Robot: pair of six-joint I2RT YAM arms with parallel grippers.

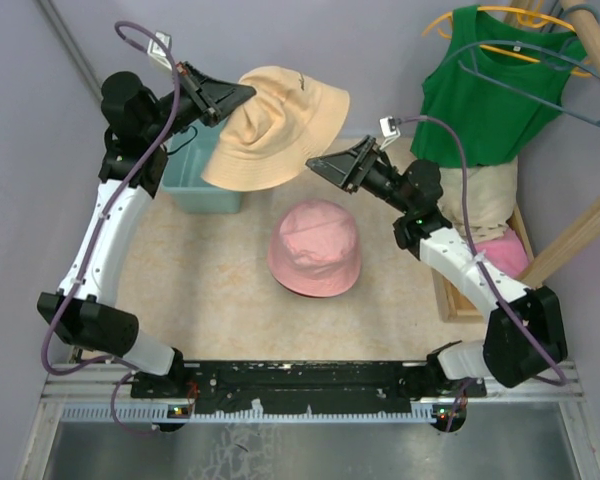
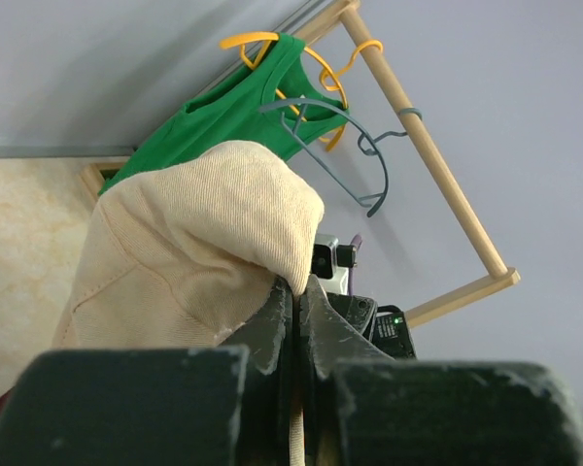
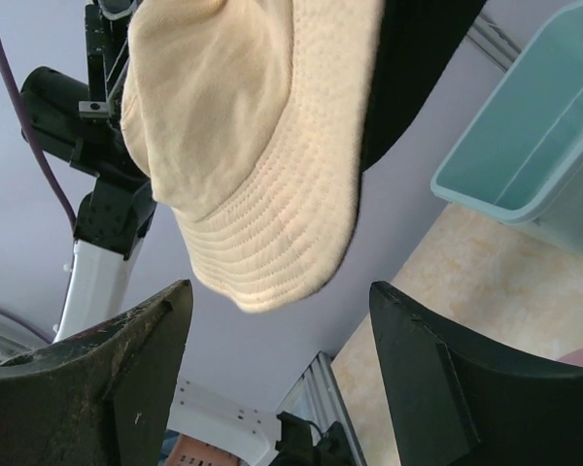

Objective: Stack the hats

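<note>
Left hand (image 1: 245, 94) clenched on beige hat (image 1: 280, 125) aloft, right hand (image 1: 320, 163) spread empty beside brim (pink hat (image 1: 315, 248) lies on tabletop (image 1: 200, 290)): not yet stacked.

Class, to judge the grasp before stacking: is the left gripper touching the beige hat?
Touching. The left wrist view shows the left gripper shut on a fold of the beige hat, whose fabric drapes over the fingertips.
</note>
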